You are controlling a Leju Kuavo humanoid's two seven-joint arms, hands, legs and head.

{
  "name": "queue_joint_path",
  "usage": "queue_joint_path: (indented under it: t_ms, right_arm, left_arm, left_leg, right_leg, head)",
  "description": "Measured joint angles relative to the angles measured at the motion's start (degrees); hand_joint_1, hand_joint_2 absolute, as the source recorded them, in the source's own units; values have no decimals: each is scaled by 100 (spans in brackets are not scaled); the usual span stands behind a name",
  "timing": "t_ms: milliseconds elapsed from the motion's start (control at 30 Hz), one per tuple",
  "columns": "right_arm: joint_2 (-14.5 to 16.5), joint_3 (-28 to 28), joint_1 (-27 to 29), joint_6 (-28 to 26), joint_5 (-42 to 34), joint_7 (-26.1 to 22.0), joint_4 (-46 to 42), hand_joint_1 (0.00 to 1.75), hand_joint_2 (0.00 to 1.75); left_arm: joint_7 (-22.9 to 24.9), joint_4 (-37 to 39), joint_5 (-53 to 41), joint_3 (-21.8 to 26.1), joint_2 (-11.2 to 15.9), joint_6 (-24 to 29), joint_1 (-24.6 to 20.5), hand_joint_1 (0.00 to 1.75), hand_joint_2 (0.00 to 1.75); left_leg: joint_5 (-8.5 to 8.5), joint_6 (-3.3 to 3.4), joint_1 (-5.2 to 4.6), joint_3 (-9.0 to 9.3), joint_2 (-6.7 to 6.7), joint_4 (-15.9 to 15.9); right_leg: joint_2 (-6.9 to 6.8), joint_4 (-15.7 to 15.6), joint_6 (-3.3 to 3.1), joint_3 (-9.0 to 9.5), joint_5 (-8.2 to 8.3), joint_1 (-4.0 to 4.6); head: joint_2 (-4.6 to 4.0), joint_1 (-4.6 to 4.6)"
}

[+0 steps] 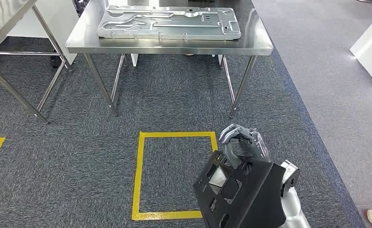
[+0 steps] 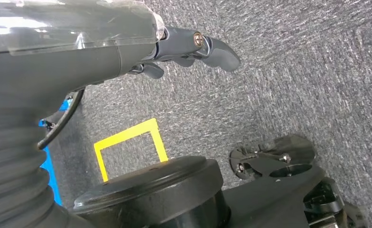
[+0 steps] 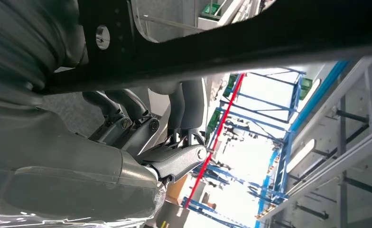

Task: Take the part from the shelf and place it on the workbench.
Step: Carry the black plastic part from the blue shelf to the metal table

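Right hand (image 1: 242, 142) grips black part (image 1: 238, 192), lower right | desk (image 1: 174, 45) ahead, upper centre | left hand (image 2: 193, 47) empty, fingers apart

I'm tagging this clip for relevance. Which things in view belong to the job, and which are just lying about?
Job:
- black part, held by right hand
- steel workbench

Lying about:
- grey metal panel on the workbench
- yellow floor square
- second table
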Motion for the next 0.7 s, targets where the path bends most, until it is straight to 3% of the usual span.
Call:
queue_joint_path:
  t_ms: [67, 133, 167, 300, 367, 433, 467, 500, 533, 600, 667, 700]
  right_arm:
    - [0, 0, 11, 0, 7, -6, -25, 175, 175]
    - [0, -1, 13, 2, 8, -15, -49, 175, 175]
    - [0, -2, 22, 2, 9, -20, -57, 175, 175]
    - [-8, -7, 48, 5, 10, -28, -79, 175, 175]
    - [-10, -8, 36, 13, 7, -30, -90, 175, 175]
    - [-11, -9, 42, 19, 0, -32, -89, 175, 175]
    - [-11, -8, 53, 20, -5, -33, -88, 175, 175]
    - [-11, -8, 64, 19, -13, -35, -87, 175, 175]
    - [-11, -8, 73, 19, -22, -38, -86, 175, 175]
    - [-11, -9, 92, 15, -40, -43, -86, 175, 175]
    - [-12, -11, 115, 9, -55, -50, -86, 175, 175]
    - [-13, -13, 131, 7, -61, -55, -87, 175, 175]
  left_arm:
    - [36, 0, -4, 0, -2, -8, 7, 0, 175]
    - [81, 0, 1, 0, -5, -14, 10, 0, 175]
    - [103, 0, 5, 0, -7, -14, 12, 0, 175]
    - [140, 0, 13, 2, -7, -14, 15, 0, 175]
    - [154, 0, 16, 2, -6, -13, 5, 0, 175]
    - [159, 0, 22, 4, 0, -13, -31, 0, 175]
    - [157, 0, 22, 5, 3, -13, -54, 0, 175]
    - [158, 0, 18, 7, 6, -13, -74, 0, 175]
    - [160, 0, 11, 7, 7, -13, -82, 0, 175]
    - [162, 0, -9, 7, 8, -12, -62, 0, 175]
    - [152, 0, -27, 7, 12, -10, -38, 0, 175]
    - [143, 0, -33, 7, 14, -9, -32, 0, 175]
  left_leg:
    - [-79, -34, 9, 97, 2, -2]
    - [-155, -90, 10, 177, 10, -3]
    - [-187, -126, 4, 200, 17, -9]
    - [-272, -251, 1, 244, 26, 146]
    - [-488, -279, 16, -32, 16, 676]
    - [-759, -300, 15, -489, 10, 1400]
    - [-796, -302, 13, -654, 8, 1607]
    - [-709, -294, 11, -728, 8, 1622]
    - [-500, -274, 7, -703, 8, 1434]
    - [20, -200, -15, -517, 5, 767]
    - [208, -125, -62, -420, 1, 315]
    - [186, -100, -82, -415, -3, 253]
  right_leg:
    - [-36, -658, -10, 254, 449, -21]
    - [-82, -1286, -70, 510, 668, 6]
    - [-96, -1431, -114, 558, 676, 27]
    - [-65, -1509, -307, 679, 606, 37]
    - [-51, -1534, -375, 769, 557, 36]
    - [-43, -1533, -410, 826, 496, 54]
    - [-37, -1531, -417, 863, 462, 66]
    - [-27, -1528, -420, 912, 426, 79]
    - [-16, -1526, -421, 973, 387, 92]
    - [5, -1533, -414, 1092, 319, 112]
    - [16, -1542, -374, 1131, 286, 108]
    - [19, -1548, -344, 1129, 278, 100]
  head:
    - [0, 1]
    - [0, 0]
    - [0, 0]
    - [0, -3]
    - [0, -3]
    - [0, -4]
    - [0, -4]
    - [0, -4]
    - [0, -4]
    - [0, -3]
    - [0, -3]
    - [0, -3]
